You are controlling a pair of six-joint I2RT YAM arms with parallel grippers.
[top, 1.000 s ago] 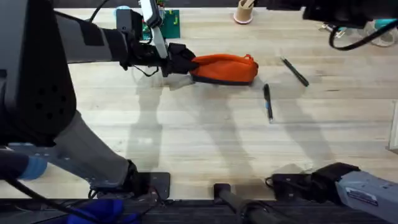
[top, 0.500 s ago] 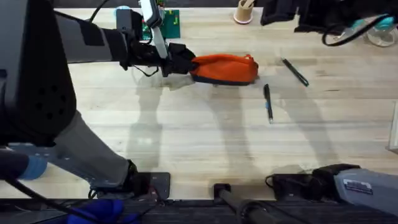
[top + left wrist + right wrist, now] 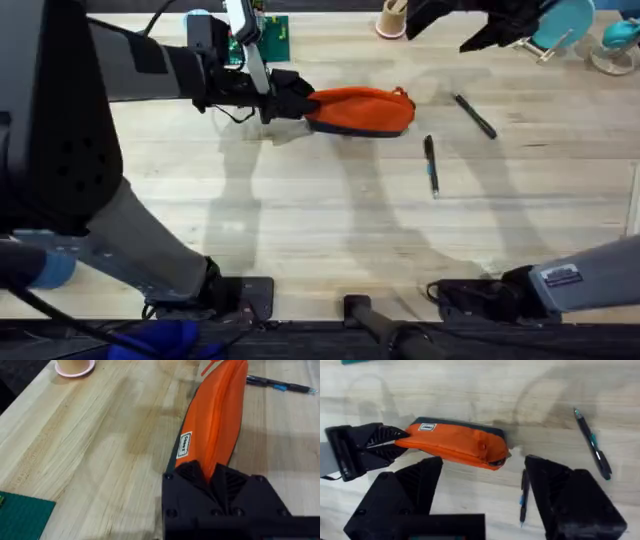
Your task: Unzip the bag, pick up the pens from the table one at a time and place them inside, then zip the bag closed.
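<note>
The bench [image 3: 330, 220] is a broad top of pale wood planks with clear grain, the arms' shadows lying across its middle. At its far edge stand a tan cup on a pink coaster [image 3: 391, 20], a green mat [image 3: 268, 38] and some teal things near the right corner.

The left claw [image 3: 300, 103] is clamped on the near end of the orange pencil pouch [image 3: 362, 108]; in its wrist view the black fingers [image 3: 192, 476] pinch the fabric end between them, and the pouch runs straight away from the claw, its navy band along the lower side and a small white label on its flank. The pouch lies on the bench, and from these views I cannot tell whether the zipper is open.

The right claw [image 3: 477, 485] hangs high above the far side of the bench with its jaws spread wide, holding nothing. Below it, in its wrist view, the free end of the pouch shows between the fingers. The black and blue pen [image 3: 431, 165] lies just beyond that free end, and the dark greenish pen [image 3: 474, 115] lies farther out, well apart from the pouch. Both pens rest flat on the wood, touching nothing.
</note>
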